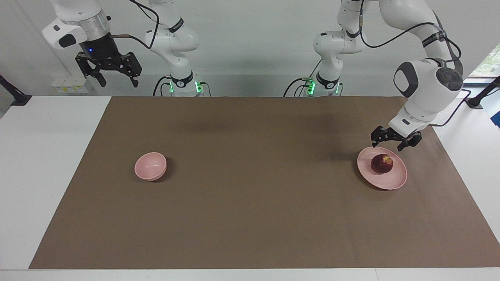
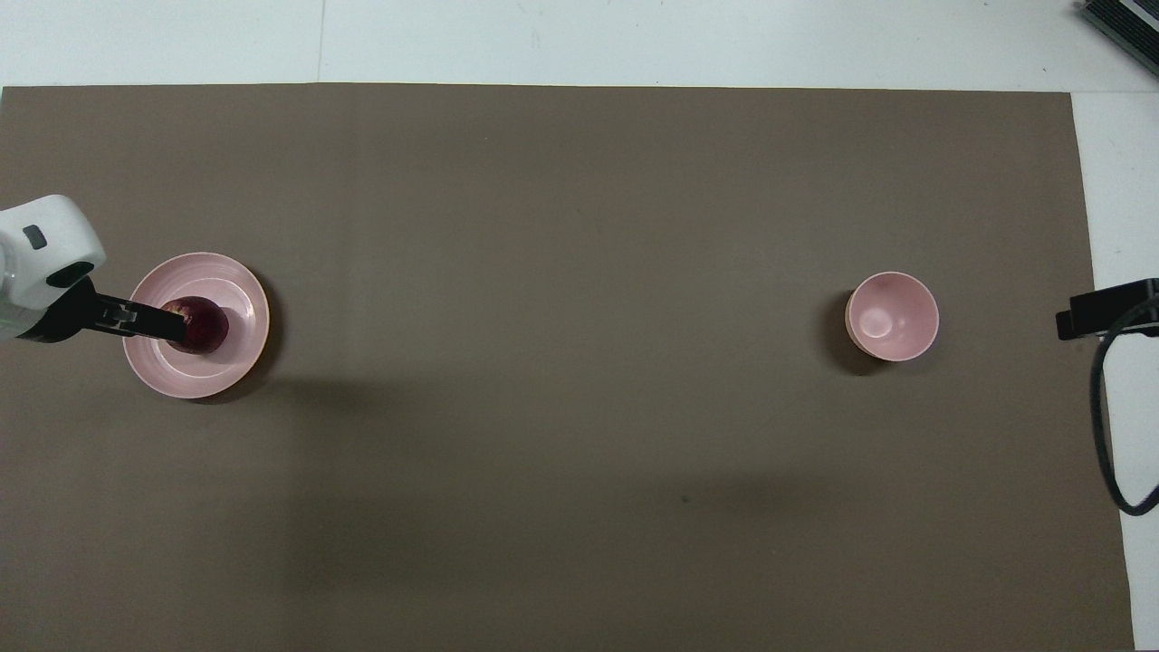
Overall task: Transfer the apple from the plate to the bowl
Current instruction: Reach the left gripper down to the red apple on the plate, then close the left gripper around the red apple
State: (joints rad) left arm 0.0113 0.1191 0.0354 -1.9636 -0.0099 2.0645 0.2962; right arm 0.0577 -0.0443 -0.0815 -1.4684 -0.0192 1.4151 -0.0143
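Left end effector (image 1: 386, 146) open, empty above the apple (image 1: 381, 164) in facing view, overlapping it overhead.

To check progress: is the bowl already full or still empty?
Empty. The bowl shows only its bare pink inside, while the apple lies on the plate toward the left arm's end.

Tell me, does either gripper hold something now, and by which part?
Nothing is held. The left gripper hangs open over the apple; the right gripper waits open.
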